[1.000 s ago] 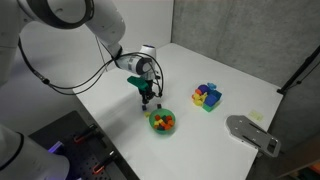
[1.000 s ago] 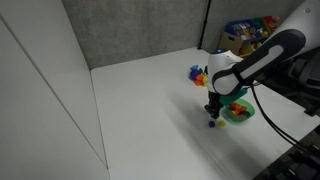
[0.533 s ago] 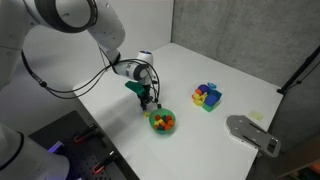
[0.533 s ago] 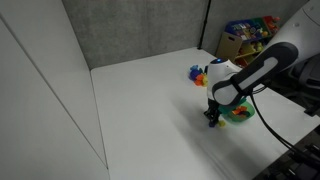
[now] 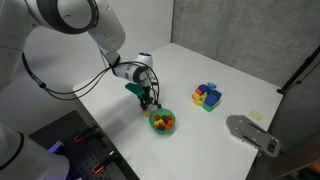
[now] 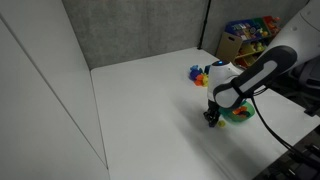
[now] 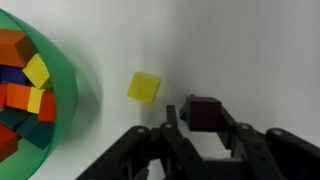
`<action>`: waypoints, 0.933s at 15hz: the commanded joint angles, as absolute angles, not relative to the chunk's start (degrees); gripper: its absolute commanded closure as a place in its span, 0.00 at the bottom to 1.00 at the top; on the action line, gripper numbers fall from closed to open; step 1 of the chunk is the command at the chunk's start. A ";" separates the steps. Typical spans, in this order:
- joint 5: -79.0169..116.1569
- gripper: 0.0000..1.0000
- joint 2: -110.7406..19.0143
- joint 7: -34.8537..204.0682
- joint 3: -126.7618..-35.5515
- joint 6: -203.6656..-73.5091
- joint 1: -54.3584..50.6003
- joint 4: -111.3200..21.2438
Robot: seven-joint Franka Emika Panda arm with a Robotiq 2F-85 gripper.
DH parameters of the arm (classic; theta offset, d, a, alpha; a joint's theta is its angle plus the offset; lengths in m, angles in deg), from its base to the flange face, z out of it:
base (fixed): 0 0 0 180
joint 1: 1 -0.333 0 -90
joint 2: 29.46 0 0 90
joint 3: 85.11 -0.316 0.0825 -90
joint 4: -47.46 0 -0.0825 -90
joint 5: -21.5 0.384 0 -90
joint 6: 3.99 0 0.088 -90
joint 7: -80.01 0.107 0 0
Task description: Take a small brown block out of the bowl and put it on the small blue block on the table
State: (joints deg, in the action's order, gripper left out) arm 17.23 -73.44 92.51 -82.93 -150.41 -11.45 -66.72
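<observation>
Probably light and rigid, best pinched on opposite flat faces, the small brown block (image 7: pixel 205 110) sits over the small blue block (image 7: pixel 184 116) at three o'clock from the bowl (image 7: pixel 88 95); whether the gripper (image 7: pixel 205 128) grips it cannot be told.

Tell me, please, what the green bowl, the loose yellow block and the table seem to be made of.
Green bowl: likely plastic, translucent and glossy; the blocks inside show through its wall.
Yellow block: matte, even colour, sharp edges; painted wood or plastic, unclear which.
Table: smooth white matte top, perhaps laminate; no grain or glare.
</observation>
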 commanded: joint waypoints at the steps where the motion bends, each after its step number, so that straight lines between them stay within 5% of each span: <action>1: 16.85 0.23 -71.99 93.36 -82.10 -151.89 -12.06 -68.02; 4: 17.12 0.01 -70.48 92.63 -82.22 -151.71 -11.44 -68.40; 14: 15.67 0.00 -59.99 92.06 -80.06 -147.76 -10.85 -71.56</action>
State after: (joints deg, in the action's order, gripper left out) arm 17.02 -65.75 92.45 -80.35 -150.04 -11.42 -67.85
